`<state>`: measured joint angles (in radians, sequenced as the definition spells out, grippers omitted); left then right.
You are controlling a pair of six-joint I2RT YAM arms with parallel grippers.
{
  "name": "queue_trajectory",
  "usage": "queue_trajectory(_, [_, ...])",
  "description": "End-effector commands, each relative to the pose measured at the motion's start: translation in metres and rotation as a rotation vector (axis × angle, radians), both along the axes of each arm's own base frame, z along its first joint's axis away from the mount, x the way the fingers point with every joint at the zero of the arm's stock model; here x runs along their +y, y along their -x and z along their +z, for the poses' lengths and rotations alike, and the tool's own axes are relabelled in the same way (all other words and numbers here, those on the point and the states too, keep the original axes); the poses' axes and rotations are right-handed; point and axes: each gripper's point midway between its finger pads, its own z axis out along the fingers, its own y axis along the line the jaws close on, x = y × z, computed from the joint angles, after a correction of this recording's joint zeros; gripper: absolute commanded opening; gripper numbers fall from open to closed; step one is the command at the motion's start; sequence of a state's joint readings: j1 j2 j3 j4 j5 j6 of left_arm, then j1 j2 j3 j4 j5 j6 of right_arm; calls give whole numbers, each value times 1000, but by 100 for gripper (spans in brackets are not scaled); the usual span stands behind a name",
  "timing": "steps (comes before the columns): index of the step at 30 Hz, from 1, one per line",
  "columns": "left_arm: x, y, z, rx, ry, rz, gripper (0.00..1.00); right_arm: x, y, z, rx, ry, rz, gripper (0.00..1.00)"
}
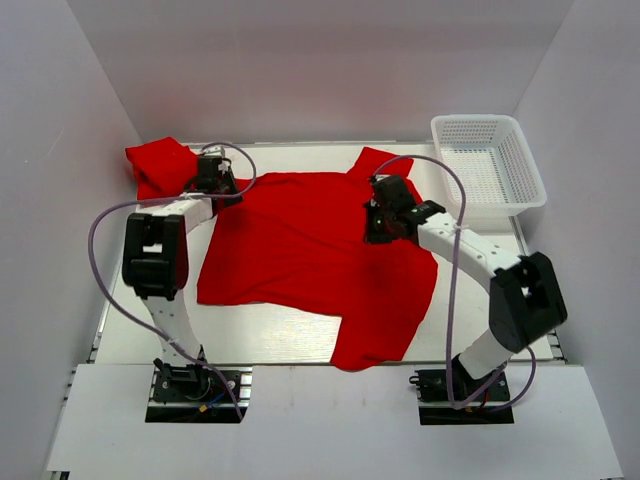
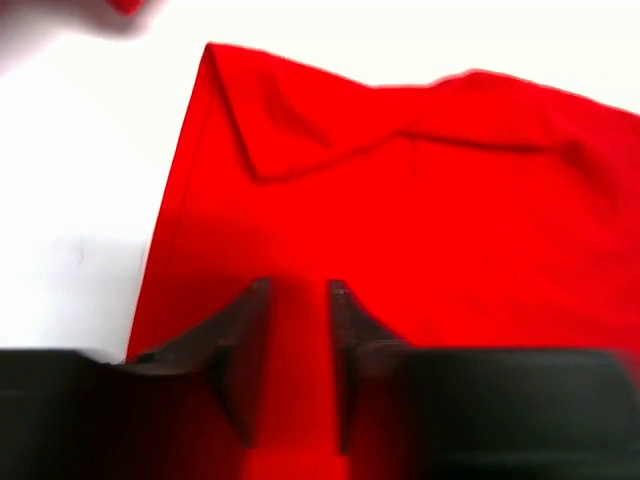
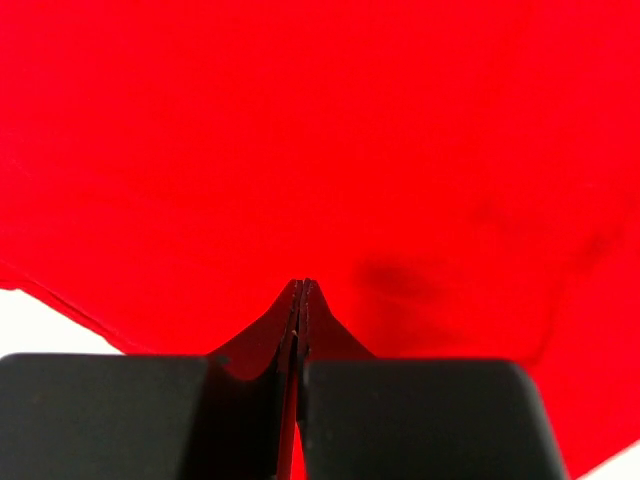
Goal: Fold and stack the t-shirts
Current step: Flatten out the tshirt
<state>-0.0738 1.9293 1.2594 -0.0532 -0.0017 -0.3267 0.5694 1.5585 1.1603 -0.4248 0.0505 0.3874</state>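
Note:
One red t-shirt (image 1: 300, 250) lies spread over the middle of the table, a sleeve hanging toward the front edge. A second red t-shirt (image 1: 158, 165) sits bunched at the back left corner. My left gripper (image 1: 226, 188) hovers at the back corner of the spread shirt's bottom hem. In the left wrist view that gripper (image 2: 298, 288) is open by a narrow gap over the red cloth (image 2: 420, 200), with nothing pinched between the fingers. My right gripper (image 1: 380, 224) is over the shirt's right upper part. In the right wrist view it (image 3: 302, 283) is shut, pointing at flat red cloth (image 3: 300, 130).
A white mesh basket (image 1: 490, 170) stands at the back right corner, beside the shirt's right sleeve. White walls enclose the table on three sides. Purple cables loop off both arms. A bare strip of table (image 1: 270, 335) runs along the front.

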Motion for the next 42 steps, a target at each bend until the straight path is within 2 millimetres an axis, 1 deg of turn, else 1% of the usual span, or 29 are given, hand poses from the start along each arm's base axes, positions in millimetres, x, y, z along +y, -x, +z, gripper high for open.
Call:
queue_trajectory(1, [1,-29,10,-70,-4,-1,44,19,-9,10,-50,-76,61,0])
queue_trajectory(2, [2,-38,13,-92,-9,8,47,18,-10,7,-47,-70,60,0])
queue_trajectory(3, [2,-41,0,-70,-1,15,50,18,-11,8,-50,-65,59,0])
queue_trajectory(6, [2,-54,-1,-88,11,35,55,10,-16,7,-63,-21,43,0])
queue_trajectory(7, [1,-55,-11,-80,18,40,55,9,-17,7,-67,-15,41,0])
queue_trajectory(8, [1,-63,-6,-101,20,40,56,7,-18,7,-65,-12,33,0])
queue_trajectory(10, [-1,-69,-15,-91,36,53,56,5,-19,3,-60,5,37,0])
queue_trajectory(12, [0,-75,-18,-93,41,67,55,5,-19,-2,-44,18,43,0])
queue_trajectory(14, [0,-75,-27,-81,49,75,54,5,-18,-5,-32,20,48,0])
queue_trajectory(17, [2,-78,-30,-81,47,96,54,4,-17,-9,-23,24,45,0])
queue_trajectory(18, [2,-77,-37,-69,46,96,54,3,-17,-10,-21,29,45,0])
queue_trajectory(19, [6,-77,-37,-70,34,112,51,2,-18,-12,-15,32,40,0])
queue_trajectory(20, [7,-77,-37,-71,36,125,44,0,-18,-13,-15,40,46,0])
queue_trajectory(22, [13,-79,-37,-85,27,159,37,0,-20,-14,-16,41,45,0])
queue_trajectory(23, [12,-84,-31,-115,32,159,32,-2,-19,-16,-6,43,43,0])
queue_trajectory(24, [14,-84,-32,-122,34,175,26,0,-18,-18,0,44,50,0])
queue_trajectory(25, [16,-85,-35,-126,29,184,23,1,-18,-18,2,38,45,0])
queue_trajectory(26, [16,-87,-33,-137,30,184,19,0,-17,-20,7,41,46,0])
queue_trajectory(27, [15,-91,-32,-149,32,184,10,-1,-17,-20,8,41,44,0])
queue_trajectory(28, [17,-96,-26,-171,30,191,7,-1,-17,-21,9,41,41,0])
queue_trajectory(30, [18,-102,-28,-177,25,200,1,-3,-17,-24,17,47,39,0])
queue_trajectory(31, [20,-107,-21,-200,23,209,0,-3,-18,-25,21,49,38,0])
queue_trajectory(34, [23,-117,-10,-236,17,228,0,-3,-17,-28,30,55,39,0])
queue_trajectory(35, [23,-120,-12,-238,17,228,0,-4,-16,-31,40,61,39,0])
queue_trajectory(36, [28,-128,-4,-260,20,237,1,-3,-16,-32,41,59,41,0])
queue_trajectory(39, [29,-138,2,-293,21,245,11,-5,-15,-37,54,68,36,0])
queue_trajectory(40, [29,-140,-1,-299,22,245,14,-5,-16,-38,54,71,32,0])
queue_trajectory(41, [28,-142,2,-313,37,252,20,-6,-15,-39,59,71,33,0])
queue_trajectory(42, [28,-145,-2,-318,38,252,23,-5,-16,-40,57,73,32,0])
